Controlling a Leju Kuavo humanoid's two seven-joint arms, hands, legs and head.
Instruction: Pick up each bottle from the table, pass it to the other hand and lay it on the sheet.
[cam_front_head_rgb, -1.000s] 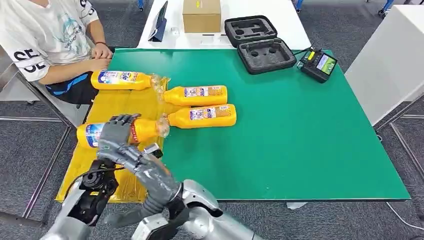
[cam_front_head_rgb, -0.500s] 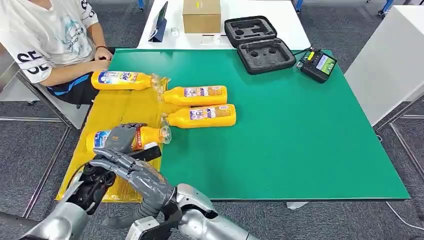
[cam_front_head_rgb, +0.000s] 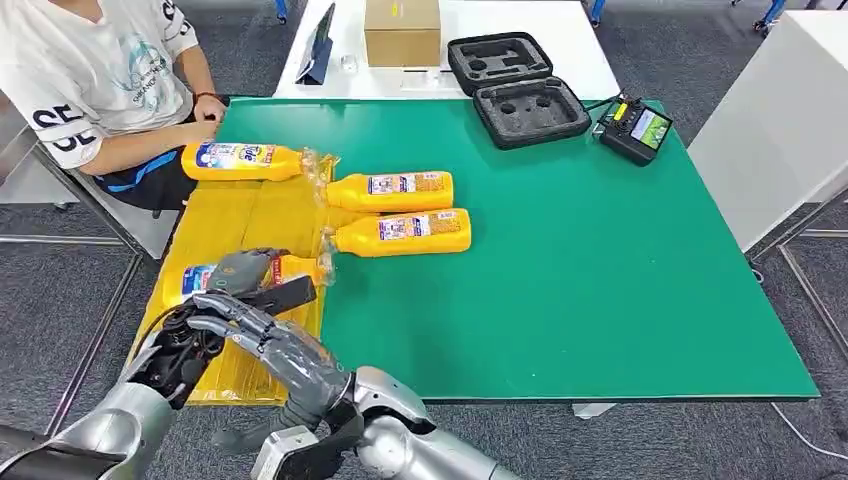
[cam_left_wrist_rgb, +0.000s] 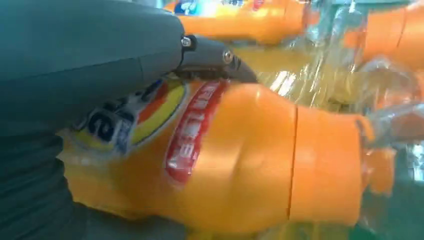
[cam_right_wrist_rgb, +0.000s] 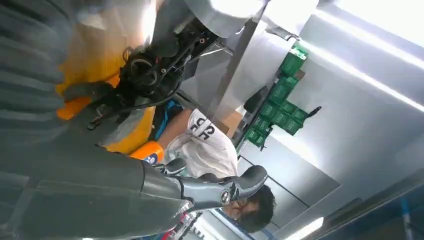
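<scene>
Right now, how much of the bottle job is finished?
One bottle already lies on the yellow sheet. The left hand is letting go of a second bottle on the sheet, with the right hand alongside. Two bottles remain on the green table.

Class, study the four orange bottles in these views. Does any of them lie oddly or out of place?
None looks spilled or damaged. Two bottles, one and another, lie on the bare green table rather than the yellow sheet. The far bottle lies on the sheet. The left hand is letting go of the fourth bottle on the sheet; right hand alongside.
</scene>
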